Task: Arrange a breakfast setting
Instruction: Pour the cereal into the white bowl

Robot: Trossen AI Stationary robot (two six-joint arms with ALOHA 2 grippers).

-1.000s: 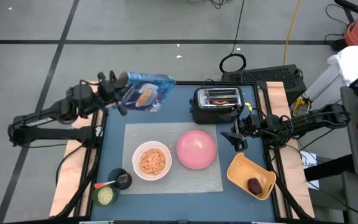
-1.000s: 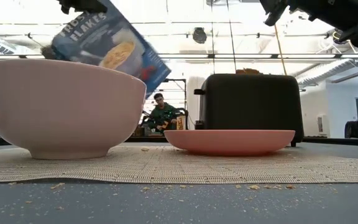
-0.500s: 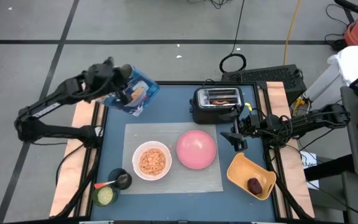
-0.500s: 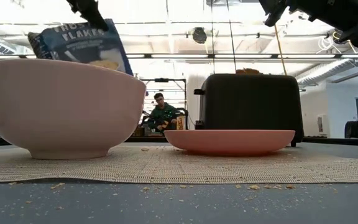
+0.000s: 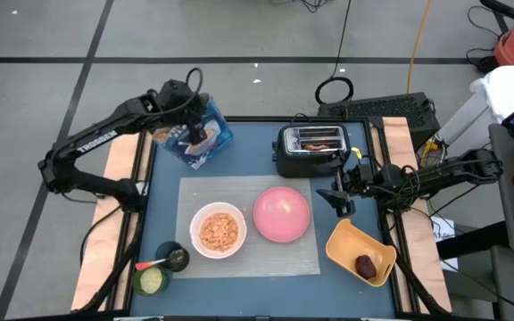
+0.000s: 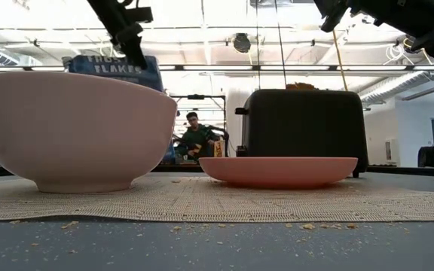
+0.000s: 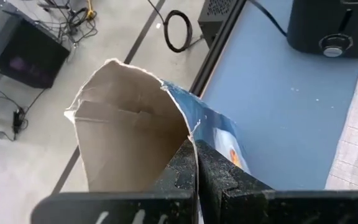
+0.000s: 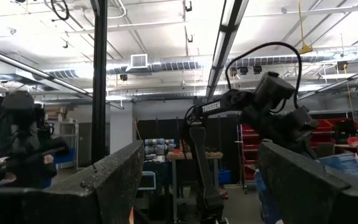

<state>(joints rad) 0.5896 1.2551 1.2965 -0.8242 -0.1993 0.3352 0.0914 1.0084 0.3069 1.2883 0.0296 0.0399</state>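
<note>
Left gripper [image 5: 192, 120] is at the far left corner of the blue worktop [image 5: 248, 152], jaws pinched tight on the torn top edge of an open cereal box [image 5: 194, 135], which stands roughly upright there; whether its base rests on the worktop, cannot tell. Right gripper [image 5: 342, 198] hangs beside the black toaster [image 5: 309, 150], jaws spread wide with nothing between them. Setting so far: grey mat [image 5: 244, 263] lies mid-worktop; on it the white bowl [image 5: 219, 230] holds cereal flakes, and the pink plate [image 5: 282, 214] sits just beside it, apparently bare. Toast slices [image 5: 319, 143] are in the toaster slots, not on the plate. Small dark red fruit [image 5: 365, 265] lies in the yellow-orange dish [image 5: 357, 252], off the mat at the near right. At the near left, off the mat, a small dark cup [image 5: 173, 258] carries a utensil with a reddish handle [image 5: 153, 263], next to a small green-filled cup [image 5: 152, 281]; a metal spoon as such is not made out. Judgement: cereal step looks done, box being parked. Left: toast to plate, fruit and spoon to the setting. Low view shows crumbs scattered on the mat.
</note>
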